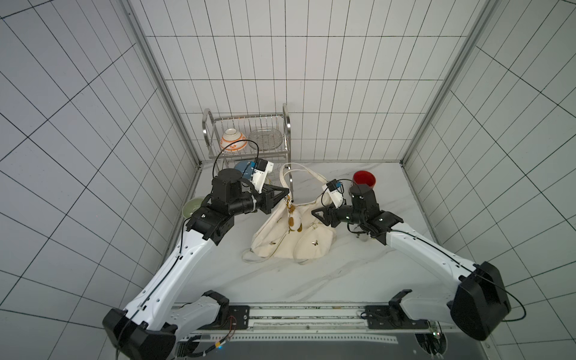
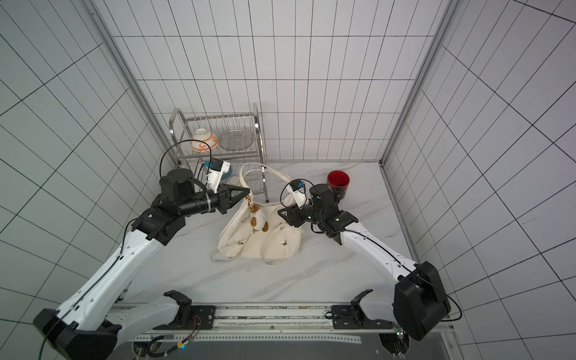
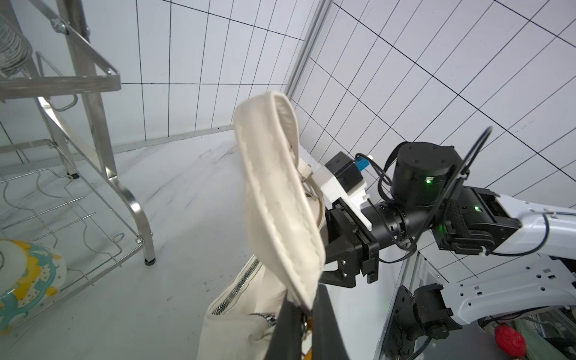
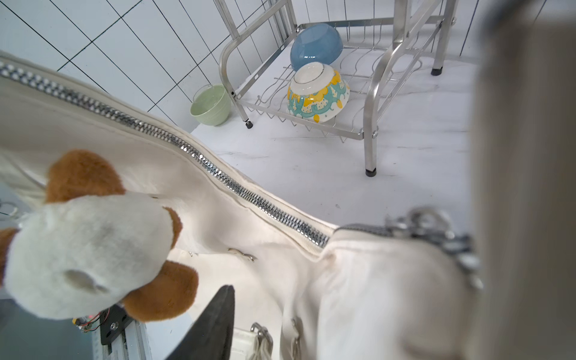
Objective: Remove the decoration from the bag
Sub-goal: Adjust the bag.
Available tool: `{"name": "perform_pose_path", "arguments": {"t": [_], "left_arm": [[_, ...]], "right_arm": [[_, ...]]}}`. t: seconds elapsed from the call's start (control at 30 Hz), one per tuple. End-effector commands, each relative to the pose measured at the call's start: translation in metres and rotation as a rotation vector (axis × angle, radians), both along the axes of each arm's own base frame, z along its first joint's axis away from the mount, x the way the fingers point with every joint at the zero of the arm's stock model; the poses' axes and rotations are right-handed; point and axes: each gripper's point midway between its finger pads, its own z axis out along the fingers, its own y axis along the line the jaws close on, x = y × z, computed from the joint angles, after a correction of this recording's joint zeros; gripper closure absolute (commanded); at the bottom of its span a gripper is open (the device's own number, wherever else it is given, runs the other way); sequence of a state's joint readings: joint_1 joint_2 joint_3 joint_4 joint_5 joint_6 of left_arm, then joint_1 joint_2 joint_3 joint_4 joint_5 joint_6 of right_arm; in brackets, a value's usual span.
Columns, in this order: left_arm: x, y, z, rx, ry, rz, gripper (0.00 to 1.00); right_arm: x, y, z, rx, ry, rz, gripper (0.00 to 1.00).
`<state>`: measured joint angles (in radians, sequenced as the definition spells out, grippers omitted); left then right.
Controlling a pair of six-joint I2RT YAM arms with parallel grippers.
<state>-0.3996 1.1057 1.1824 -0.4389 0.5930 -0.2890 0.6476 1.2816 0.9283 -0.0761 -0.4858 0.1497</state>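
1. Bag (image 1: 280,243) lies centre frame on the surface (image 1: 343,274), plush decoration (image 1: 294,219) on top.
2. Left arm reaches in from lower left; left tool (image 1: 286,196) level, clamped on the bag's strap (image 3: 280,193).
3. Right arm reaches from lower right; right tool (image 1: 314,214) points left at bag; one finger (image 4: 215,321) visible, about half open.

no readable text or labels anywhere

Bare desk (image 1: 311,280) stretching clear in front of the bag (image 1: 280,240); dish rack (image 1: 288,140) crowding close behind it, red cup (image 1: 364,180) standing at far right.
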Motion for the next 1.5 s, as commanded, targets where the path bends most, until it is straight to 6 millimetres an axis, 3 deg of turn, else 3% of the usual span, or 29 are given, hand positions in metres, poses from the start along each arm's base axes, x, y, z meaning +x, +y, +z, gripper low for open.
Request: {"name": "perform_pose_path", "arguments": {"t": [0.0,0.27,0.47,0.57,0.73,0.93,1.1,1.3,1.47], "left_arm": [[0.013,0.006,0.022,-0.090,-0.006,0.050,1.00],[0.029,0.010,0.028,-0.163,0.086,0.099,1.00],[0.035,0.005,0.036,-0.236,0.126,0.093,1.00],[0.038,0.004,0.035,-0.250,0.145,0.095,1.00],[0.042,-0.001,0.032,-0.278,0.189,0.079,1.00],[0.044,-0.010,0.025,-0.290,0.235,0.032,1.00],[0.046,-0.013,0.027,-0.299,0.238,0.045,1.00],[0.040,-0.019,0.017,-0.205,0.258,0.121,1.00],[0.033,-0.022,0.013,-0.151,0.251,0.160,1.00]], "right_arm": [[0.004,-0.016,0.025,-0.018,-0.069,-0.043,0.43],[-0.002,-0.060,0.039,-0.072,-0.112,-0.147,0.33],[-0.014,-0.073,0.048,-0.051,-0.100,-0.155,0.29],[-0.022,-0.066,0.061,0.015,-0.094,-0.113,0.24],[-0.035,-0.051,0.098,0.131,-0.149,-0.053,0.25],[-0.054,-0.009,0.138,0.292,-0.186,0.054,0.33],[-0.051,0.025,0.138,0.243,-0.241,0.077,0.47],[-0.027,0.036,0.132,0.135,-0.298,-0.020,0.59],[-0.023,0.047,0.130,0.174,-0.265,-0.015,0.62]]}}
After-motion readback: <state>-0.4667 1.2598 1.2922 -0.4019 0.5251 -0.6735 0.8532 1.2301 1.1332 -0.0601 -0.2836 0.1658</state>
